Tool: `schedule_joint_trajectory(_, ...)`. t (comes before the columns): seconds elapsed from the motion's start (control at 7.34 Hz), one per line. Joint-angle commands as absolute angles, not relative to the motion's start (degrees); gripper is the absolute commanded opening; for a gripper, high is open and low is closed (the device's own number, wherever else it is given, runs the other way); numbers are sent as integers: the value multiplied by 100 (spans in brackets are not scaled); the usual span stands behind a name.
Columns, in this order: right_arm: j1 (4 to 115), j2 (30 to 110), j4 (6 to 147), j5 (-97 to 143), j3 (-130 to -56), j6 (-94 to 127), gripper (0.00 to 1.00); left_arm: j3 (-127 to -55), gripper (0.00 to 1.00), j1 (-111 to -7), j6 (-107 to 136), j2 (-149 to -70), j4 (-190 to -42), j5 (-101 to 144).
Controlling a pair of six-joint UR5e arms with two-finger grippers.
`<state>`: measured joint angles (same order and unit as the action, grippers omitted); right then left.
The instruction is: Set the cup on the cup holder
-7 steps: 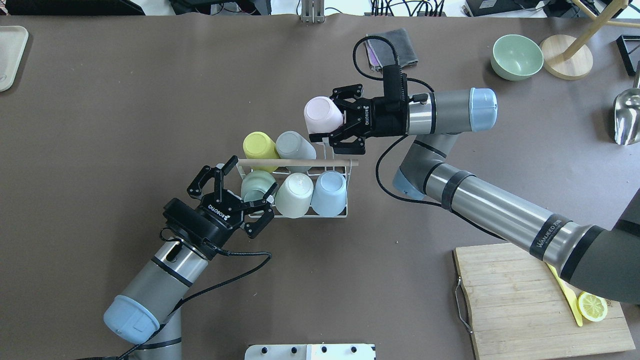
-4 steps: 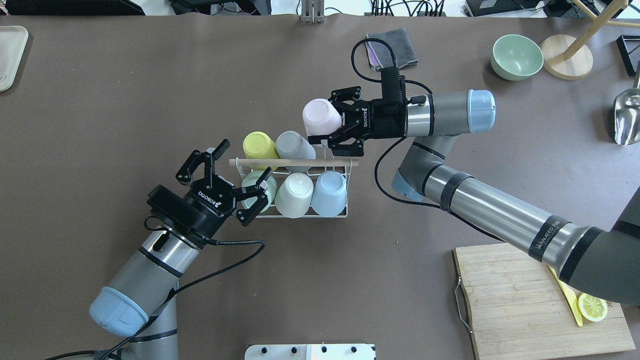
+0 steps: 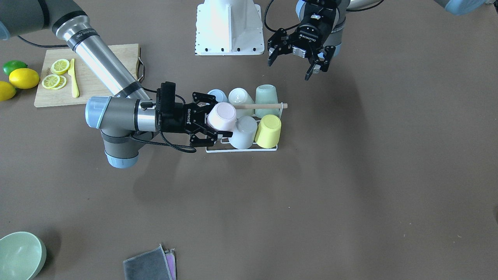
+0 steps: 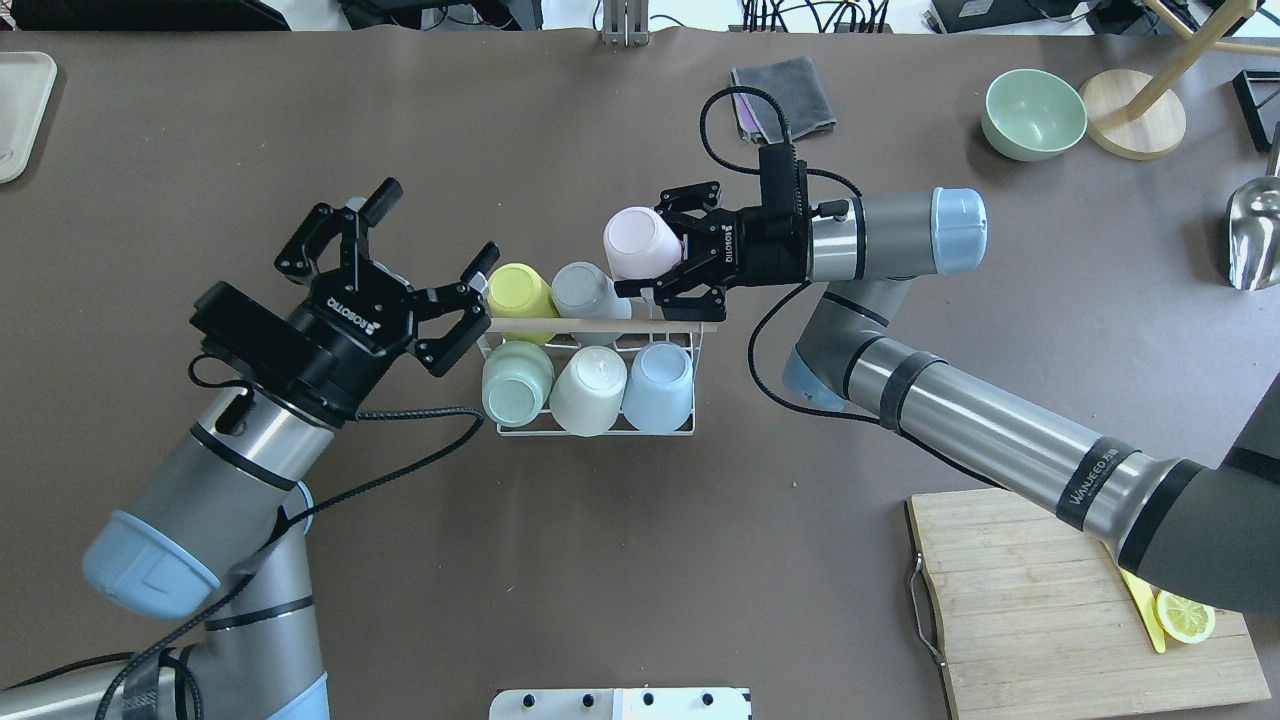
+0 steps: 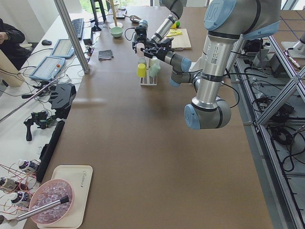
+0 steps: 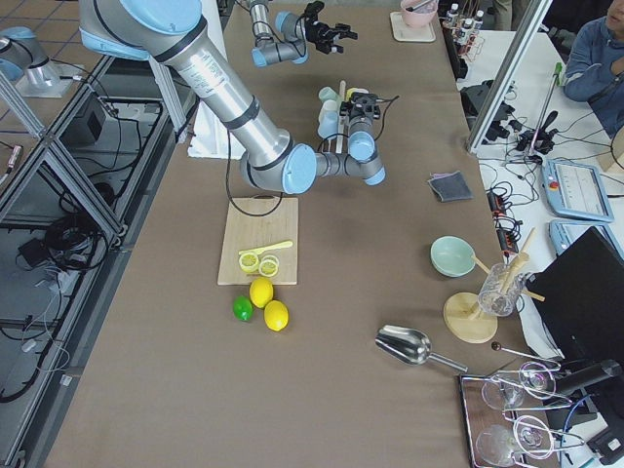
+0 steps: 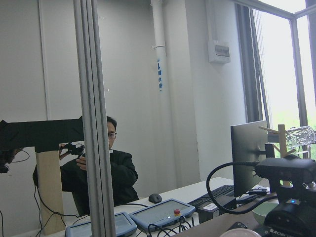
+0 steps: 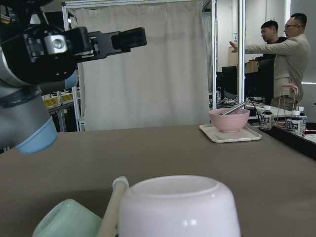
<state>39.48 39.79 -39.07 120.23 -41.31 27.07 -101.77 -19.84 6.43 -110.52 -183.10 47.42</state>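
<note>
The cup holder (image 4: pixel 600 432) is a white wire rack with a wooden rod (image 4: pixel 600 323) across its top, at the table's middle. Yellow (image 4: pixel 518 290), grey (image 4: pixel 585 288), green (image 4: pixel 515 368), cream (image 4: pixel 588 375) and blue (image 4: pixel 660 372) cups sit upside down on it. My right gripper (image 4: pixel 642 248) is shut on a pink cup (image 4: pixel 640 240), held bottom up over the rack's far right corner, beside the grey cup. The pink cup also shows in the front view (image 3: pixel 221 116) and the right wrist view (image 8: pixel 180 207). My left gripper (image 4: pixel 440 222) is open and empty, raised left of the rack.
A cutting board (image 4: pixel 1080 600) with a lemon slice and a yellow knife lies at the near right. A green bowl (image 4: pixel 1033 112), a wooden stand and a metal scoop are at the far right. A grey cloth (image 4: pixel 785 95) lies at the back, a tray (image 4: pixel 15 110) far left.
My left gripper has pulled away from the green cup, rising and moving left and farther back, still open. My right gripper has shifted the pink cup slightly toward the rack.
</note>
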Motion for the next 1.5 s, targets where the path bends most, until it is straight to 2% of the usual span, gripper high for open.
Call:
schedule_joint_trajectory(0.0,3894,3990,-3902,11997,-4131,2707,0,-10634,97,-2826,694,-10890,-17213,5499)
schedule_joint_trajectory(0.41,3867,4017,-3894,11997,-4131,2707,0,-10758,97,-3731,1456,-10775,-15370,6404)
schedule_joint_trajectory(0.68,3867,4060,-3902,11997,-4140,2707,0,-10732,97,-4985,1705,-10320,-14228,8041)
schedule_joint_trajectory(0.95,3867,4069,-3902,11997,-4140,2707,3,-10583,97,-5159,1696,-10169,-12901,8672)
schedule_joint_trajectory(1.23,3867,4069,-3902,11927,-4140,2698,46,-10355,97,-5413,1626,-10587,-11015,9716)
schedule_joint_trajectory(1.36,3867,4069,-3902,11918,-4140,2707,61,-10240,97,-5562,1635,-11130,-9942,10112)
